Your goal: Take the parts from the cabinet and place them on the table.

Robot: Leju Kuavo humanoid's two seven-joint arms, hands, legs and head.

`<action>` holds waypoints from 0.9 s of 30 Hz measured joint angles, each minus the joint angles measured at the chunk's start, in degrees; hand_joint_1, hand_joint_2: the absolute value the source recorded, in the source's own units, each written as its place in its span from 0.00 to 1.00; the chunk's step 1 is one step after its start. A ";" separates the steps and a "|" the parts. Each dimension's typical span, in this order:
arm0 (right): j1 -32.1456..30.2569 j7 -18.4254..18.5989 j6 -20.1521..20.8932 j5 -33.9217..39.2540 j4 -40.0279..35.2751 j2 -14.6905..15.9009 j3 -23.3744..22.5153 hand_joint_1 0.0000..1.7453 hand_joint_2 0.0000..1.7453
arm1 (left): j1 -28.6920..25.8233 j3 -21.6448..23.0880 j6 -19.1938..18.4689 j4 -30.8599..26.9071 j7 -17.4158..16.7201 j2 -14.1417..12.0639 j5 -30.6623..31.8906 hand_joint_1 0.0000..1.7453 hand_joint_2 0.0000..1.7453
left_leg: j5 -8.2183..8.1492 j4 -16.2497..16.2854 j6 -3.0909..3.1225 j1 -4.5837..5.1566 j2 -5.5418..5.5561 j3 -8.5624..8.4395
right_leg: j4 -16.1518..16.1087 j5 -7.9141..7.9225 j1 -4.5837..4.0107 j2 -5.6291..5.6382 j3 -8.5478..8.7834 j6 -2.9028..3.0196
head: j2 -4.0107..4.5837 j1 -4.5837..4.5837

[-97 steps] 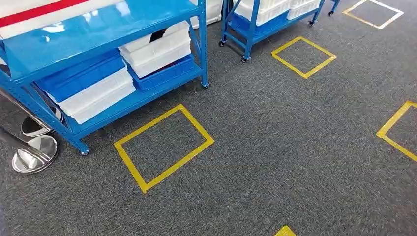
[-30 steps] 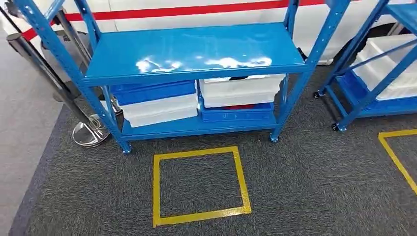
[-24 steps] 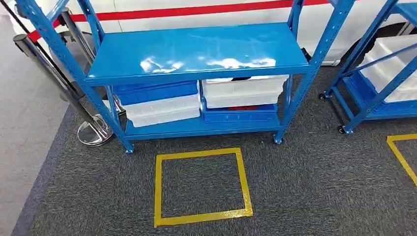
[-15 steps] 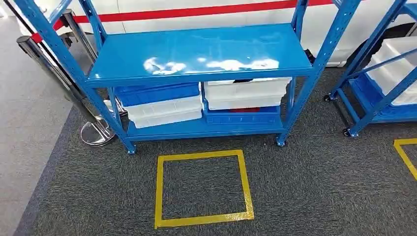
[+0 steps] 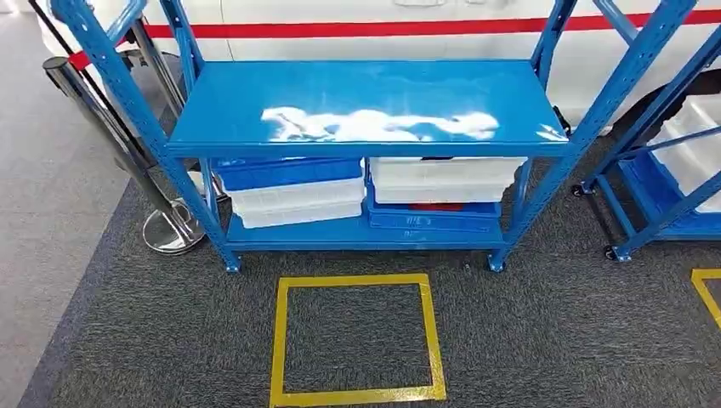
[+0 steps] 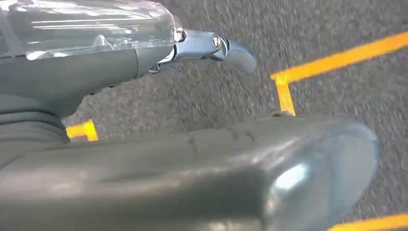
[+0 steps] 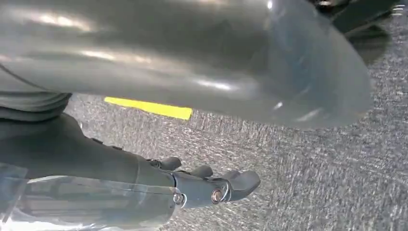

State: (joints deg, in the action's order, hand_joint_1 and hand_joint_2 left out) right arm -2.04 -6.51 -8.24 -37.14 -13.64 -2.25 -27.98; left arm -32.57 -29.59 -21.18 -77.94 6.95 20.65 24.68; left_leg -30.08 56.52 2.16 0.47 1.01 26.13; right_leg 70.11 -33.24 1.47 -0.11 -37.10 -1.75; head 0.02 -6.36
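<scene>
Parts for this task cannot be made out; I judge they sit in the stacked bins on the lower shelf of the blue metal wheeled cabinet.

Head view: compared with a second ago, the whole scene has shifted down and grown slightly, so the camera has moved closer; the cabinet itself has not moved. I read this as the approach phase nearly complete, with no pick started. The yellow tape square on the grey carpet lies just in front of the cabinet, probably the standing mark. The glossy middle shelf carries only glare. On the lower shelf, to the left, a blue plastic bin sits on a white plastic bin. To the right, a white plastic tray stack sits on a low blue plastic tray, with something red at the seam between them. Bin contents are hidden by the shelf above. A chrome barrier post stands beside the cabinet's left leg. A second blue rack stands close by on the right.

Left wrist view: the left hand hangs over the carpet, its fingers extended, holding nothing.

Right wrist view: the right hand hangs likewise, its fingers loosely extended and empty.
</scene>
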 joint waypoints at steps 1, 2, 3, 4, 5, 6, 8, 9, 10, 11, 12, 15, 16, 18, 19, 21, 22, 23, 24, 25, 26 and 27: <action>-0.24 0.00 -0.02 0.00 -0.11 0.00 -0.17 0.00 0.00 | -0.05 -0.02 -0.07 0.00 0.00 0.02 0.00 0.00 0.00 | -0.64 0.01 -0.16 -0.01 0.01 -0.94 | -4.35 3.06 0.00 0.00 1.22 0.44 | 0.00 0.00; -0.54 0.00 -0.02 -0.02 -0.13 0.00 -0.39 0.00 0.00 | -0.07 -0.07 -0.15 0.00 0.02 0.02 -0.02 0.00 0.00 | -1.36 0.00 -0.42 -0.01 -0.01 -1.56 | -8.69 6.93 -0.03 0.04 2.25 0.65 | 0.00 0.02; -0.80 0.00 -0.02 0.00 -0.13 0.00 -0.57 0.00 0.00 | 0.07 -0.20 -0.22 0.04 0.00 0.02 0.00 0.00 0.00 | -1.92 0.39 -0.75 0.22 0.02 -2.09 | -9.04 7.20 -0.45 0.12 1.84 0.87 | 0.00 -0.02; -0.66 0.00 -0.04 -0.02 -0.17 -0.02 -0.63 0.00 0.00 | 0.09 -0.24 -0.48 0.04 0.00 0.04 0.07 0.00 0.00 | -2.32 0.34 -1.15 0.23 0.14 -1.84 | -9.27 5.86 -0.58 0.10 1.97 1.32 | 0.00 0.02; -0.70 0.15 -0.07 -0.09 -0.44 -0.04 -0.79 0.00 0.00 | 0.11 -0.26 -0.83 0.04 -0.13 0.04 0.50 0.00 0.00 | -2.73 0.02 -1.57 0.18 0.10 -2.09 | -9.28 6.92 -0.67 0.14 2.14 1.64 | 0.00 -0.02; -0.80 0.28 -0.07 -0.18 -0.55 -0.07 -1.01 0.00 0.00 | 0.13 -0.42 -0.94 0.07 -0.15 0.04 0.68 0.00 0.00 | -2.46 0.64 -1.76 0.21 0.10 -2.61 | -9.52 6.52 -0.60 0.12 2.23 2.02 | 0.02 -0.04; -0.89 0.35 -0.04 -0.33 -0.74 -0.48 -1.35 0.00 0.00 | 0.31 -0.68 -1.05 0.13 0.24 0.02 1.66 0.00 0.00 | -2.29 2.87 -2.25 0.00 -0.09 -1.76 | -10.22 6.15 -0.29 0.05 3.62 2.64 | 0.00 -0.02; -0.92 0.35 -0.04 -0.39 -0.81 -0.46 -1.53 0.00 0.00 | 0.40 -0.81 -1.03 0.22 0.50 0.02 1.81 0.00 0.00 | -2.22 6.18 -2.76 0.00 -0.30 -0.03 | -10.48 5.85 -0.19 -0.05 4.26 3.00 | 0.00 -0.04; -0.91 0.37 -0.04 -0.42 -0.83 -0.46 -1.70 0.00 0.00 | 0.57 -0.92 -0.98 0.37 0.74 0.04 2.01 0.00 0.00 | -3.24 10.14 -3.17 -0.21 -0.39 2.59 | -10.65 5.50 -0.17 -0.09 4.68 3.20 | 0.02 -0.02; -0.88 0.39 -0.04 -0.50 -0.83 -0.48 -1.94 0.00 0.00 | 0.65 -1.03 -0.90 0.61 1.07 0.04 2.36 0.00 0.00 | -5.10 14.17 -3.57 -0.52 -0.46 5.52 | -10.71 5.10 -0.16 -0.08 5.11 3.23 | 0.02 -0.05; -0.82 0.44 -0.04 -0.68 -0.85 -0.48 -2.10 0.00 0.00 | 0.61 -1.01 -0.74 0.79 1.27 0.04 2.36 0.00 0.00 | -7.39 17.47 -3.80 -0.76 -0.53 8.26 | -10.71 4.52 -0.17 -0.08 5.62 3.23 | 0.00 -0.07; -0.82 0.85 -0.07 -0.90 -0.85 -0.48 -2.58 0.00 0.00 | 0.01 -0.39 -0.20 0.90 1.20 0.04 1.75 0.00 0.00 | -5.60 15.22 -4.02 -1.17 -0.64 10.33 | -10.73 2.78 -0.07 0.00 7.96 2.96 | 0.02 -0.04; -0.75 0.85 -0.07 -1.02 -0.85 -0.50 -2.77 0.00 0.00 | -0.19 -0.28 0.12 0.87 1.03 0.02 1.71 0.00 0.00 | -2.37 11.31 -3.82 -1.17 -0.68 9.48 | -10.74 2.17 -0.04 -0.01 8.90 2.83 | 0.00 -0.04; -0.87 -0.63 0.93 -2.75 -0.83 -0.57 -2.84 0.00 0.00 | 3.19 -1.56 6.79 3.71 3.67 -1.52 1.90 0.00 0.00 | 5.27 3.76 -2.83 -0.85 -0.69 8.42 | -10.92 1.17 0.10 -0.09 10.08 2.38 | 0.02 -0.04; -0.62 -1.38 1.40 -3.43 -0.79 -0.68 -2.82 0.00 0.00 | 9.84 -3.66 13.08 13.59 8.75 -4.02 2.60 0.00 0.00 | 2.39 4.38 -2.53 -0.09 -0.84 8.87 | -11.00 0.92 0.09 -0.53 10.49 1.84 | 0.00 -0.09; 0.22 -2.12 1.81 -4.15 -0.74 -0.81 -2.82 0.00 0.00 | 19.08 -6.69 19.29 29.34 14.98 -9.54 3.26 0.00 0.00 | 3.73 3.11 -1.35 -0.02 -0.58 8.56 | -10.19 0.97 -0.15 -1.47 11.08 1.07 | 0.00 -0.04; 0.50 -2.27 1.90 -4.15 -0.74 -0.85 -2.84 0.00 0.00 | 21.36 -7.58 20.20 34.96 16.39 -11.35 3.67 0.00 0.00 | 3.35 2.92 -0.84 0.02 -0.67 7.61 | -10.17 1.66 -0.17 -1.34 11.55 0.54 | 0.02 -0.02; 1.03 -2.43 1.90 -4.15 -0.77 -0.85 -2.86 0.00 0.00 | 23.46 -8.00 20.46 39.01 16.98 -12.73 3.91 0.00 0.00 | 3.83 1.93 -0.51 -0.63 -0.79 5.99 | -9.64 1.00 0.07 -1.10 11.65 0.52 | 0.02 -0.07; 1.27 -2.58 1.88 -4.00 -0.76 -0.83 -2.93 0.00 0.00 | 25.54 -8.50 20.81 43.12 17.29 -13.97 4.13 0.00 0.00 | 3.79 1.35 -0.43 -0.41 -0.99 5.13 | -8.05 0.78 0.15 -0.67 11.22 0.47 | 0.00 -0.02; 1.32 -2.64 1.88 -3.93 -0.76 -0.83 -2.99 0.00 0.00 | 27.27 -8.83 20.81 46.75 17.40 -14.76 4.39 0.00 0.00 | 3.71 1.25 -0.14 -0.33 -1.05 4.90 | -4.77 -0.28 0.11 -0.46 9.15 0.68 | 0.00 -0.02; 1.26 -2.75 1.88 -3.89 -0.74 -0.83 -3.08 0.00 0.00 | 28.44 -8.98 20.92 49.91 17.62 -15.41 4.70 0.00 0.00 | 3.46 1.27 0.05 -0.25 -1.05 4.77 | -0.85 -1.96 0.05 -0.33 6.39 0.57 | 0.02 -0.02; 1.06 -2.75 1.84 -3.89 -0.74 -0.83 -3.32 0.00 0.00 | 29.07 -9.03 20.94 52.29 17.79 -15.67 4.96 0.00 0.00 | 3.04 1.27 0.24 -0.16 -1.01 4.53 | 2.71 -4.04 -0.07 -0.19 3.57 0.42 | 0.02 -0.02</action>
State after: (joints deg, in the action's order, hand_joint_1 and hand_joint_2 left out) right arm -0.98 -9.27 -6.40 -41.03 -14.38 -3.08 -31.30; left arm -3.50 -38.62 -0.24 -25.65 24.74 4.98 29.63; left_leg -27.04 57.79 2.40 0.31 0.00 30.66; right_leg 72.82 -37.28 1.41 -0.30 -33.52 -1.33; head 0.04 -6.38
